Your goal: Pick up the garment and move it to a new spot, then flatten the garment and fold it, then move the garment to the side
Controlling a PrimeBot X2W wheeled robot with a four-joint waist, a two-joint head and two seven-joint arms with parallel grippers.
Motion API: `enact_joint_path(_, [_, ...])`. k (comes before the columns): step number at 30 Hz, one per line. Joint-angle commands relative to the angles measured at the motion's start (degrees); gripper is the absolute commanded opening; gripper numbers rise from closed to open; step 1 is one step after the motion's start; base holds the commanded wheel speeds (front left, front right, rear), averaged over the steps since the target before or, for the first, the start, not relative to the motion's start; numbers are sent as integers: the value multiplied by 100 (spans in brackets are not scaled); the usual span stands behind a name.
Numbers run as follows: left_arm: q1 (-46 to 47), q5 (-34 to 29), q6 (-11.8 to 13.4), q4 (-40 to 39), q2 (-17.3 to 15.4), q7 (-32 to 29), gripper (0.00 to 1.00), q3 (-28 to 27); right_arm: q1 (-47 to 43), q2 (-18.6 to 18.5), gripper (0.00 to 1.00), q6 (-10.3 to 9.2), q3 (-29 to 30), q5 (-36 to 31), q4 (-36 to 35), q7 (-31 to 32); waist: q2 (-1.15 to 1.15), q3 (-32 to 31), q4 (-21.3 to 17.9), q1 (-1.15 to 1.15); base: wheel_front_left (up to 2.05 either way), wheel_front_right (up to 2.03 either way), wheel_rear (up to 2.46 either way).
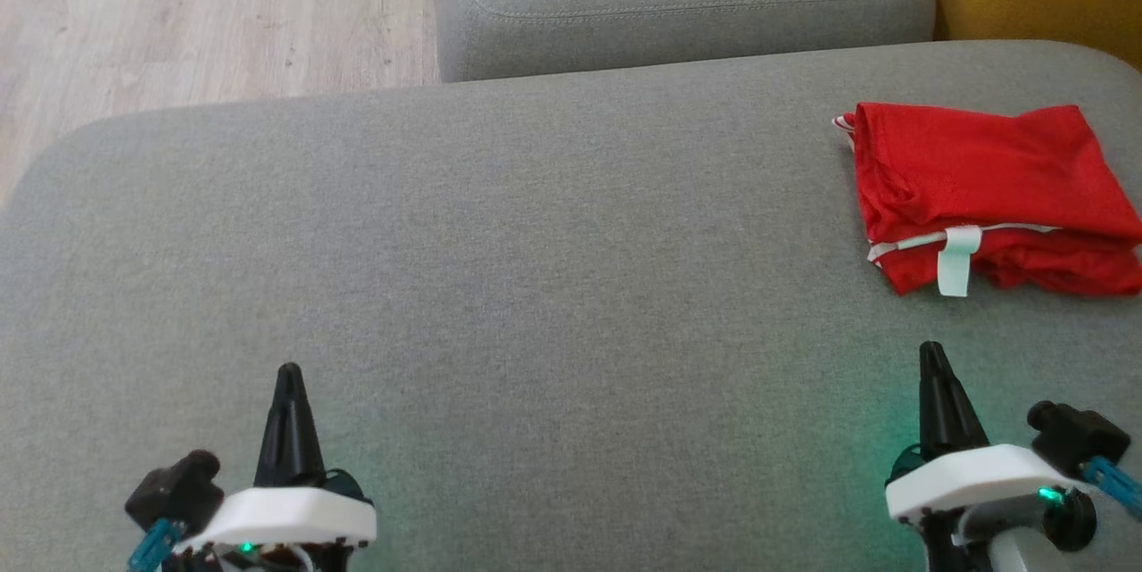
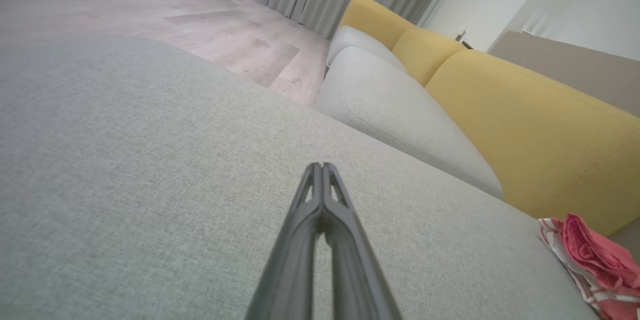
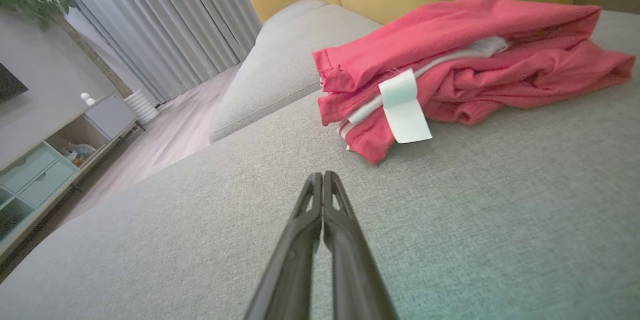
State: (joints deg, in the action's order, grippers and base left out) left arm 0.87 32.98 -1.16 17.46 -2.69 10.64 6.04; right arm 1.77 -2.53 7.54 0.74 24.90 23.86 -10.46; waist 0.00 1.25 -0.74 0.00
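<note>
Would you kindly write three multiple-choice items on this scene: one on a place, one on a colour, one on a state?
1. Head view: where on the grey seat cushion does the garment lie? A near left; B centre; C far right.
2. The garment's colour? A red; B blue; C green.
3. The left hand and right hand are: A open; B shut, empty; C shut on the garment.
Answers: C, it lies by the cushion's right edge; A, its cloth is red; B, fingers pressed together, garment apart.

Left gripper (image 1: 290, 373) and right gripper (image 1: 930, 351) both got skinny black tapered fingers (image 1: 287, 438) on chunky white mounts (image 1: 285, 514), green LEDs (image 1: 1048, 493), blue clips (image 1: 1111, 474).
</note>
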Motion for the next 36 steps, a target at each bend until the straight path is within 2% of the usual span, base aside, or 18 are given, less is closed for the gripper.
enact_joint_path(1, [274, 112, -35, -198, -4, -22, 0, -104, 257, -13, 0, -1, 19, 146, -218, 52, 0, -1, 1, 0, 0, 0, 0])
enact_joint_path(36, [367, 2205, -251, -249, -9, -631, 0, -519, 323, -21, 0, -3, 220, 2517, -494, 645, 0, -39, 27, 0, 0, 0, 0])
